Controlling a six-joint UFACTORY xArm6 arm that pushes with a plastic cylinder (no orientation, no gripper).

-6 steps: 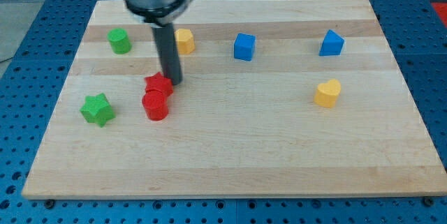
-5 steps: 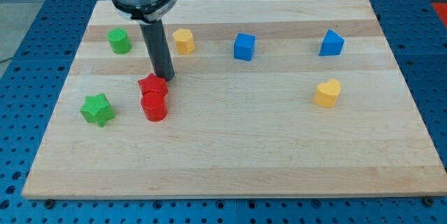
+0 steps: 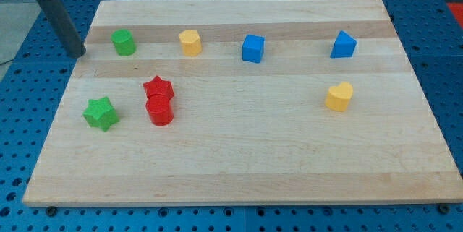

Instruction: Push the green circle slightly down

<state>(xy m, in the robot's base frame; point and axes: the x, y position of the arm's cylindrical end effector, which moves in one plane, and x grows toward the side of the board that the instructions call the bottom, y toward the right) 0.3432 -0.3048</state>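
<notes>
The green circle (image 3: 124, 43) sits near the board's top left. My tip (image 3: 77, 53) is at the board's left edge, a short way to the left of the green circle and a touch lower, not touching it. The rod rises from it toward the view's top left corner.
A green star (image 3: 100, 113) lies at the lower left. A red star (image 3: 158, 88) touches a red cylinder (image 3: 160, 110) below it. A yellow hexagon (image 3: 189, 43), blue cube (image 3: 252, 48) and blue triangle (image 3: 343, 45) line the top. A yellow heart (image 3: 338, 96) sits right. The wooden board (image 3: 246, 160) holds all.
My tip has moved left and up, from beside the red star to the board's left edge near the green circle. The red star has moved slightly left and the red cylinder has barely shifted; no other block has moved.
</notes>
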